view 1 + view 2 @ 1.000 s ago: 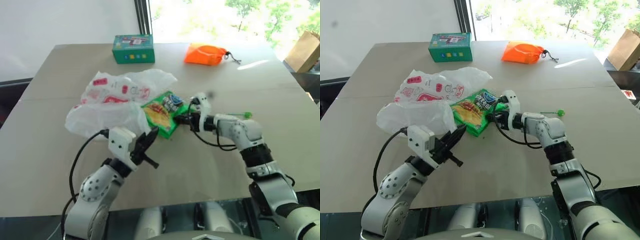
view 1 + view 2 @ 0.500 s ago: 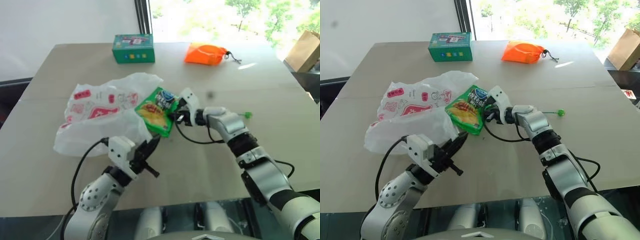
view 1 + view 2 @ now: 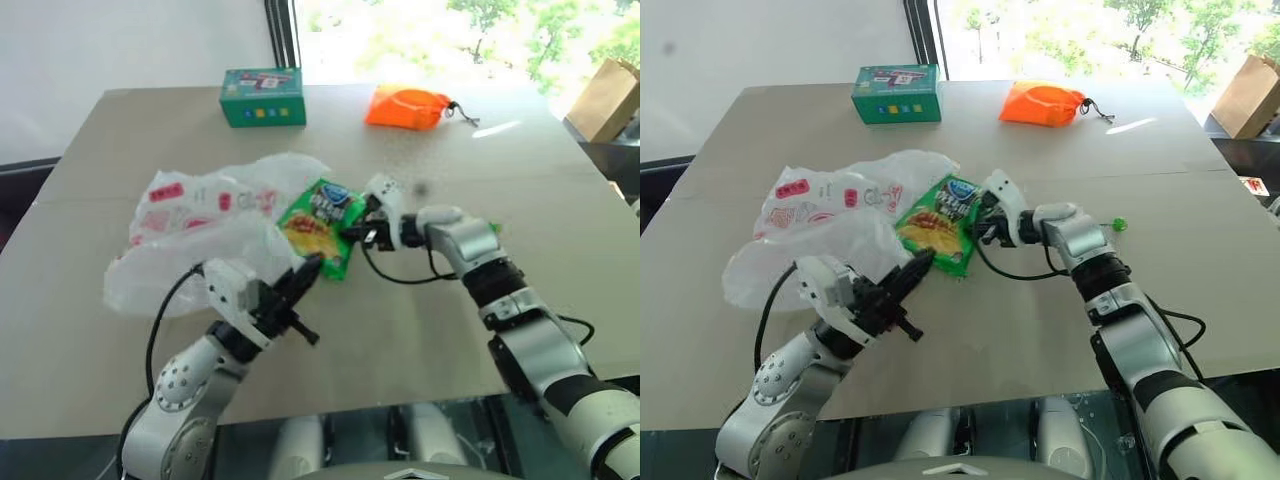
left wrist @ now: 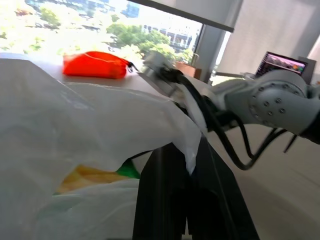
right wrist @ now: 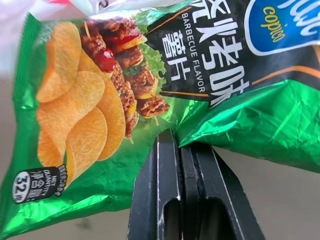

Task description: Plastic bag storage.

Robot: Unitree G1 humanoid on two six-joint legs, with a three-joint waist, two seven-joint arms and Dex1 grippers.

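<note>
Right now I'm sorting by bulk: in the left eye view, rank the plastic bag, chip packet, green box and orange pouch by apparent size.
1. plastic bag
2. chip packet
3. green box and orange pouch: alike, both farther away, so unsure.

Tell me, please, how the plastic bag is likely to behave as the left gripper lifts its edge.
The plastic bag looks thin and crumpled, so it will probably sag and drape rather than hold shape. It seems very light, likely dragging easily across the table. Pinched only at an edge by the left gripper, the film might slip free.

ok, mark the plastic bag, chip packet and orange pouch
plastic bag [image 3: 190,215], left eye view, printed upper panel
chip packet [image 3: 938,222], right eye view, front face
orange pouch [image 3: 1040,103], right eye view, middle of the fabric
</note>
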